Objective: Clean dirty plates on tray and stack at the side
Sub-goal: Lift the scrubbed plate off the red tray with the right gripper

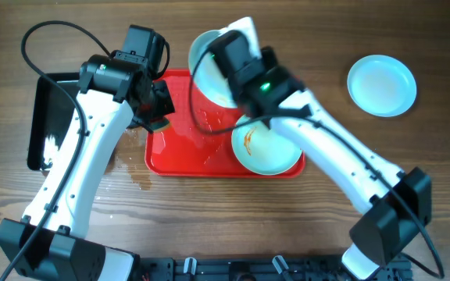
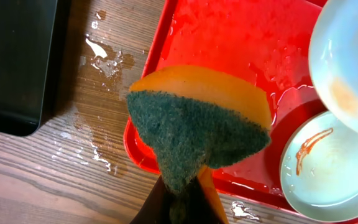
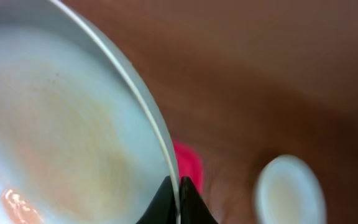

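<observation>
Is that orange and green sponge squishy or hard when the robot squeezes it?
Probably squishy: the sponge folds into a curve where the left gripper pinches it. Likely light, since one pinch holds it up. It may be wet and drippy, as water pools on the tray.

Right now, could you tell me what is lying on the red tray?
One smeared plate and water lie on the tray. The right gripper holds a second plate over its far edge; that plate and the arm hide that corner.
</observation>
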You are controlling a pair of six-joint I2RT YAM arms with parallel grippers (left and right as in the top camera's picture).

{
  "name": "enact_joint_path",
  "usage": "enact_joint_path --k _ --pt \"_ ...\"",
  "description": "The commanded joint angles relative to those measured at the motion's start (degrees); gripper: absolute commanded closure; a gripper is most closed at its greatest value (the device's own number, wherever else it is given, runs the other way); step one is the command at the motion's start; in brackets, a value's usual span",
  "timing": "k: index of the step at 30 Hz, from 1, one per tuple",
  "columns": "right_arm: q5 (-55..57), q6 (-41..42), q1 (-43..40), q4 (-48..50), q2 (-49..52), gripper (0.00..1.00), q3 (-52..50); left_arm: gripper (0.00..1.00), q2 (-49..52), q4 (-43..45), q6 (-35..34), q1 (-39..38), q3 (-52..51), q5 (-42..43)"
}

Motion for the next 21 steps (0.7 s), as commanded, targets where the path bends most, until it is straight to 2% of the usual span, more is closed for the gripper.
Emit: enact_joint_path --k 1,4,7,18,21 --pt "20.3 -11.1 5.2 4.3 -1.2 0.96 0.7 0.96 0.0 0.0 0.9 0.2 -0.1 -1.0" --pt "26.0 -14.4 7.7 7.5 -1.2 0.96 0.7 0.96 0.0 0.0 0.9 0.2 -0.1 -1.0" --pt "26.9 -16.1 8.9 8.6 -1.2 0.96 0.7 0.96 0.0 0.0 0.9 0.2 -0.1 -1.0" --pt "26.9 -15.9 8.9 8.6 -1.2 0.96 0.6 0.96 0.0 -0.2 0.9 0.2 -0.1 -1.0" --pt "25.2 -13.3 8.7 7.6 -1.2 0.96 0.6 0.96 0.0 0.0 0.9 0.2 -0.1 -1.0"
